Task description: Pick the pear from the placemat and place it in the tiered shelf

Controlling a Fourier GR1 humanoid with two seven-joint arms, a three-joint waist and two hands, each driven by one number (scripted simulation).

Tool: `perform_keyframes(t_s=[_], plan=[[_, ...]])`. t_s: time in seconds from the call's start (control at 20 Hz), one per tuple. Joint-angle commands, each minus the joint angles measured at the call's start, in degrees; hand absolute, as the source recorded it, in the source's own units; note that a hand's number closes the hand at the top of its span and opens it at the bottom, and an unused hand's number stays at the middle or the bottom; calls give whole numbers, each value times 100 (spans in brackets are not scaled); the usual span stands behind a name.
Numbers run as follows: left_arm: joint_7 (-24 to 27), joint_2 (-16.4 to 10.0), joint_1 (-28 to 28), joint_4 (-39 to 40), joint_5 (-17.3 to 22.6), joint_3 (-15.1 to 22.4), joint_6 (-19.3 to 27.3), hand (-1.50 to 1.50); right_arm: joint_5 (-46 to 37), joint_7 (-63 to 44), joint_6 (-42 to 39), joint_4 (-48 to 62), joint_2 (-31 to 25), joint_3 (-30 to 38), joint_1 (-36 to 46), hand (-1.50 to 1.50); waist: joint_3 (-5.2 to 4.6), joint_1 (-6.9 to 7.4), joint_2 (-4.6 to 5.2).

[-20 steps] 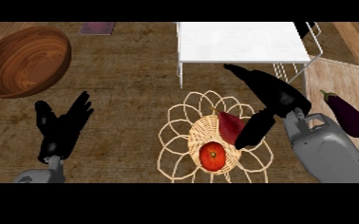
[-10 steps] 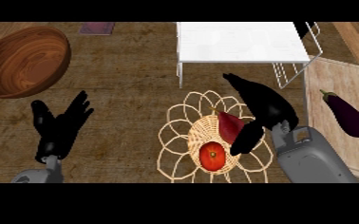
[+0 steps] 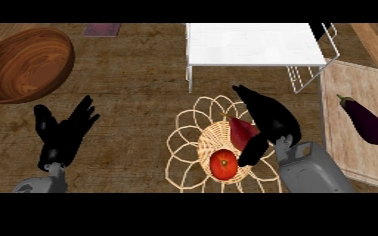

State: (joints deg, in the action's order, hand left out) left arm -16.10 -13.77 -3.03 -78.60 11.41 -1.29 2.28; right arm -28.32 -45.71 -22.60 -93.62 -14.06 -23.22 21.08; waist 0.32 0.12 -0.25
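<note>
A dark red pear (image 3: 238,129) lies on a pale woven placemat (image 3: 184,136) with looped edges, in the lower middle of the head view. My right hand (image 3: 269,117) sits just to the right of the pear and partly over it, fingers stretched away from me and thumb hanging down beside the fruit, not closed round it. The white tiered shelf (image 3: 251,45) stands just behind the placemat. My left hand (image 3: 63,135) rests open at the lower left, fingers up.
A red tomato (image 3: 223,164) lies on the placemat just in front of the pear. A large wooden bowl (image 3: 29,65) sits at the far left. A purple eggplant (image 3: 362,120) lies on a light cutting board (image 3: 347,90) at the right edge.
My right hand has slid left and slightly nearer to me, closing in on the pear. The left hand, pear and tomato have stayed put.
</note>
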Motion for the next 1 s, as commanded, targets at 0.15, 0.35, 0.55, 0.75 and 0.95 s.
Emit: perform_keyframes(t_s=[0.15,0.35,0.55,0.75,0.95], plan=[[-18,164,-236,490,-115,-61,-64,0,-565,409,-5,512,52,247,120,-150,-32,-11,30],[346,191,61,544,-219,-120,-125,0,-1018,245,192,295,274,6,-119,-150,-33,-21,23],[-231,158,101,-142,-240,-132,-48,0,-1215,964,402,925,369,323,0,-150,-31,2,23],[-223,215,130,-162,-263,-134,-141,0,-1422,1686,812,1947,617,463,216,-150,-31,19,29],[58,254,-113,419,-309,-293,-217,0,-1663,1692,958,1723,804,387,-37,-150,-32,-8,28]])
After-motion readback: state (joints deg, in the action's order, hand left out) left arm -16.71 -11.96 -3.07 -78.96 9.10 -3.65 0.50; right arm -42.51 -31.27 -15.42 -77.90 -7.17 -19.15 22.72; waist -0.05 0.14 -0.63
